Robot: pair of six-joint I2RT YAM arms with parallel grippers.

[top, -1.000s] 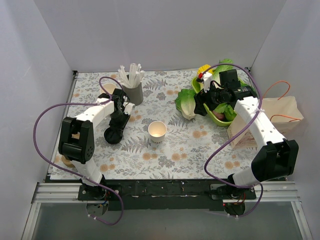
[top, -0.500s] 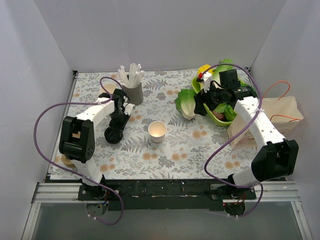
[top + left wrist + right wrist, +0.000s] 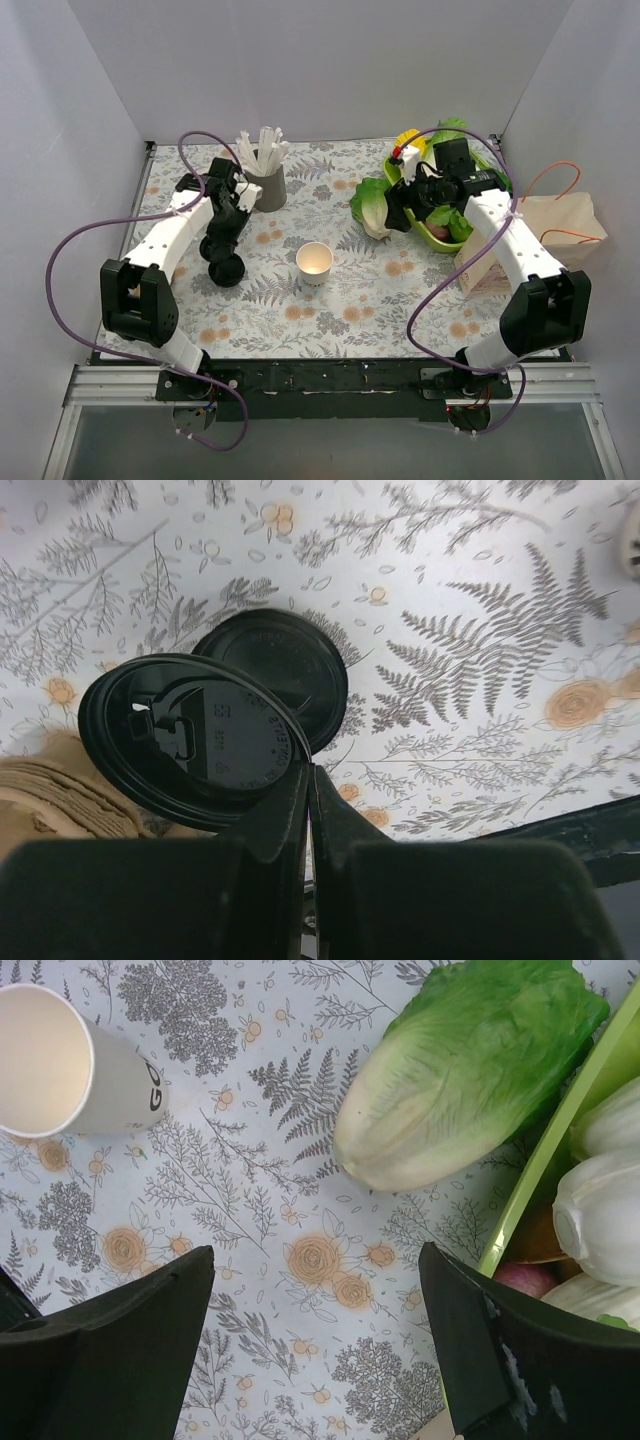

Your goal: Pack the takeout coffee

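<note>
My left gripper [image 3: 222, 246] [image 3: 308, 770] is shut on the rim of a black plastic lid [image 3: 190, 740], holding it tilted well above the table. A second black lid [image 3: 285, 675] [image 3: 229, 271] lies flat on the flowered cloth under it. A lidless cream paper cup [image 3: 314, 262] [image 3: 60, 1060] stands upright mid-table, right of the lids. No cup with its lid on is in view. My right gripper [image 3: 402, 208] [image 3: 320, 1350] hangs open over bare cloth between the cup and a lettuce head, holding nothing.
A lettuce head [image 3: 372, 208] [image 3: 470, 1070] lies beside a green bowl [image 3: 440, 238] [image 3: 545, 1170] of vegetables. A brown paper bag [image 3: 545, 240] stands at the right edge. A grey holder of white sticks [image 3: 264, 178] stands at the back left. Brown paper [image 3: 50, 800] lies beside the lids.
The left gripper has closed on the lid's rim and tipped it up. The left arm's elbow has swung to the front and to the left. The right arm has not moved.
</note>
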